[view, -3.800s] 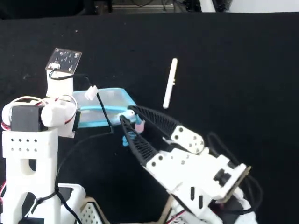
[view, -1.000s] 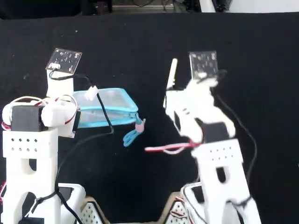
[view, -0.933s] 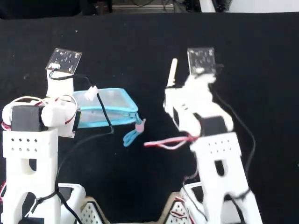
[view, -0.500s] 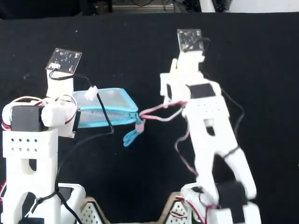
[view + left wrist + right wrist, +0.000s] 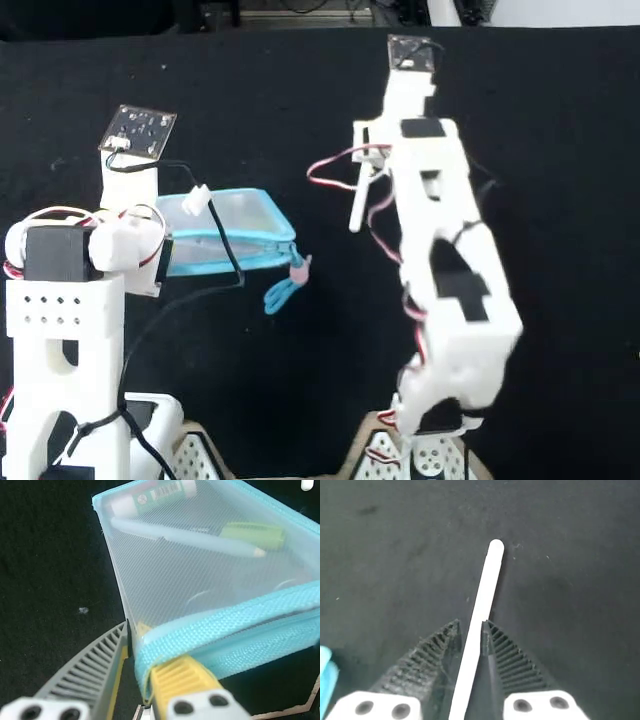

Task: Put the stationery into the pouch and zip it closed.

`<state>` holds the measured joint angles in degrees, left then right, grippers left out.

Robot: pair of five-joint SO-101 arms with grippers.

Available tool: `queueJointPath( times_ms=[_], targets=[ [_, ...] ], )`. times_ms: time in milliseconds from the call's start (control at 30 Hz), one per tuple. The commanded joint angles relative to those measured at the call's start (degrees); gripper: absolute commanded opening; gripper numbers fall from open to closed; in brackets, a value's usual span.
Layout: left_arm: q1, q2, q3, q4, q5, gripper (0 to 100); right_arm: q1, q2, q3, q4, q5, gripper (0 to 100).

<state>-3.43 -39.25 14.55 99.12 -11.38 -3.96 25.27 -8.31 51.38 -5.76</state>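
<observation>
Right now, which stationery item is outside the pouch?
The white pen, on the table between the right gripper's nearly closed jaws. The blue pen and glue stick are inside the pouch.

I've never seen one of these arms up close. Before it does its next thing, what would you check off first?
1. White pen sits between the right gripper fingers: ok, one finger is on each side of it.
2. Right gripper is open and ready to close: not yet, its jaws are nearly closed.
3. Fingers are low enough to grip the pen on the table: cannot tell.
4. Left gripper is holding the pouch steady: ok, it is clamped on the pouch's edge.
5. Pouch mouth is open wide enough to take the pen: cannot tell.
</observation>
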Motion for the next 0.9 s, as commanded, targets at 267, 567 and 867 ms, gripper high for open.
queueJointPath(
  times_ms=[267,567,867],
  targets=[
    [0.66,-0.18,0.13,1.05,0.53,3,1.05,22.2,-37.41,12.92,-3.78,7.7],
    [0.66,-0.18,0.13,1.05,0.53,3,1.23,38.55,-63.6,21.71,-5.71,16.3],
    [0.66,-0.18,-0.13,1.05,0.53,3,2.2,49.19,-77.14,25.93,-5.27,15.2]
  ],
)
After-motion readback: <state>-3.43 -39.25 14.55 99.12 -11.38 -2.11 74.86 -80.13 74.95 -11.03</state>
